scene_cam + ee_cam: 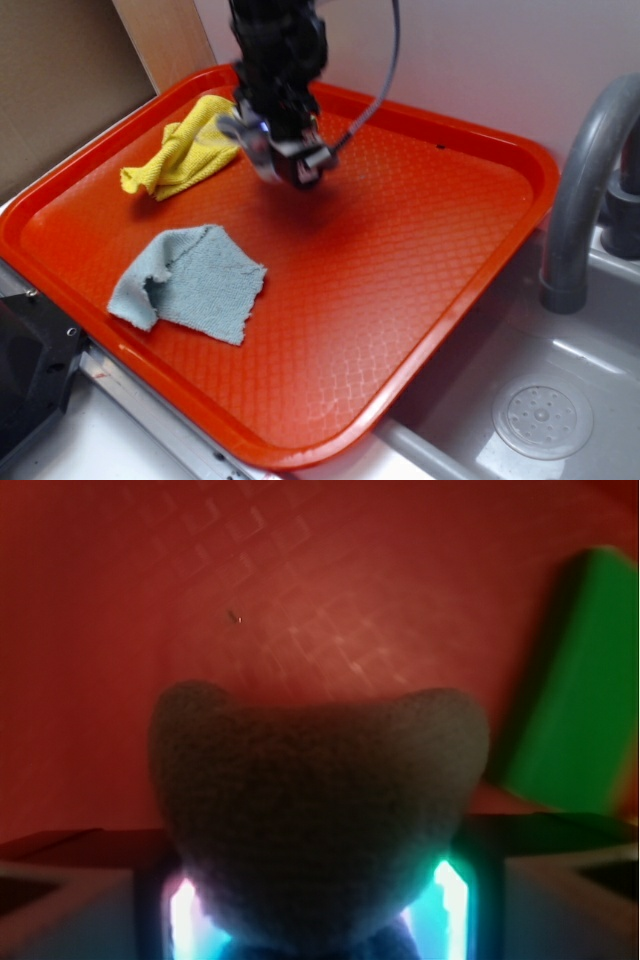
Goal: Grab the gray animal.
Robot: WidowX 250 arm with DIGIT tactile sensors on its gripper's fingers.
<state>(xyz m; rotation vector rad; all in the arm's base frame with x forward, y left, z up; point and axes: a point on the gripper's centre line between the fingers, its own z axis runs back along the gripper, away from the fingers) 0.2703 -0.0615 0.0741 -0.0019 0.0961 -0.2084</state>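
Gray mouse (320,820) gripped in claw (285,160), upper centre over tray (420,300); grab looks done, lift remaining.

Tray (440,230): glossy orange-red plastic, embossed diamond texture. Gray animal (320,810): matt, fuzzy knit plush. Yellow cloth (185,150) and blue-gray cloth (195,280): soft nubby terry. Green block (575,690): smooth, slight sheen. Faucet (585,190): smooth gray plastic look. Sink (540,400): smooth, glossy gray.

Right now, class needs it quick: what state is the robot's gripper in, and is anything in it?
Gripper: closed on the gray animal, which sits between its fingers above the orange tray.
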